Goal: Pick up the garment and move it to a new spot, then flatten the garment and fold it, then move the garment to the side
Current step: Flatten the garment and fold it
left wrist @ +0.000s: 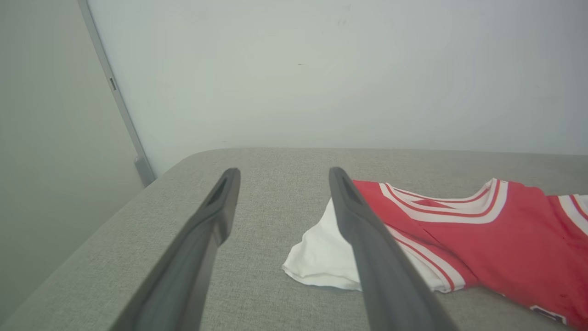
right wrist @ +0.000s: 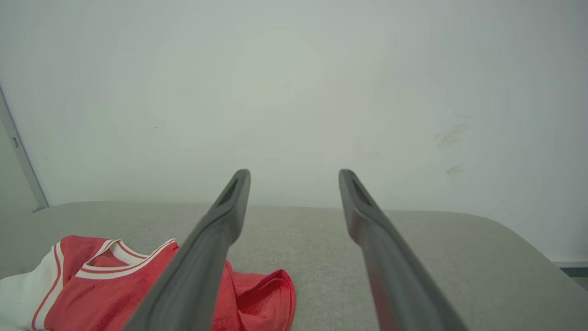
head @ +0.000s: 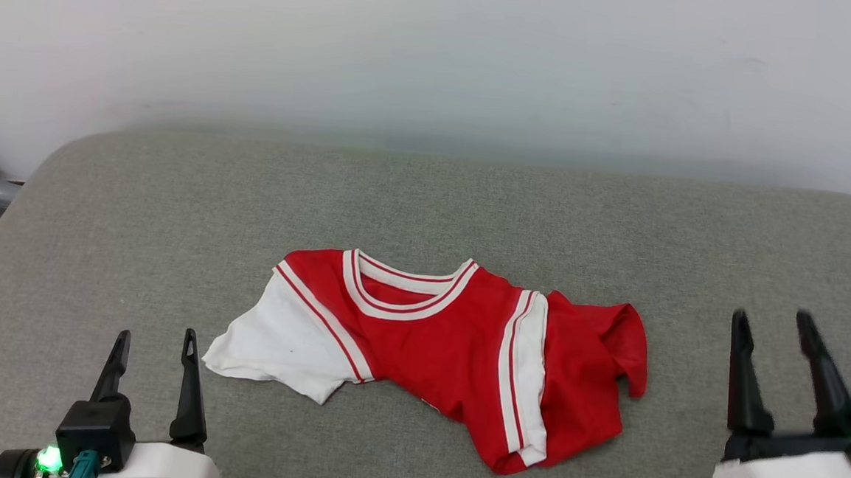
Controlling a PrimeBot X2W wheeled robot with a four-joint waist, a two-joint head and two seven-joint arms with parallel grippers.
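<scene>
Red cloth with white trim is lying rumpled near the middle of the grey fabric-covered table: this is the garment, its striped collar pointing toward the far side and the pale wall. One white sleeve is spreading out flat to the left, while the right side is folding over on itself, with a striped sleeve band lying across the red body and a loose red flap bunching at the far right. The left gripper is hovering at the near left, just beside the white sleeve's tip but not touching it, its jaws standing wide apart and holding nothing. The right gripper is hovering at the near right, apart from the red flap, its jaws likewise spreading wide and empty. In the left wrist view the left gripper is pointing past the sleeve of the garment, and a small patch of dark-and-white print is showing at the cloth's near edge.
</scene>
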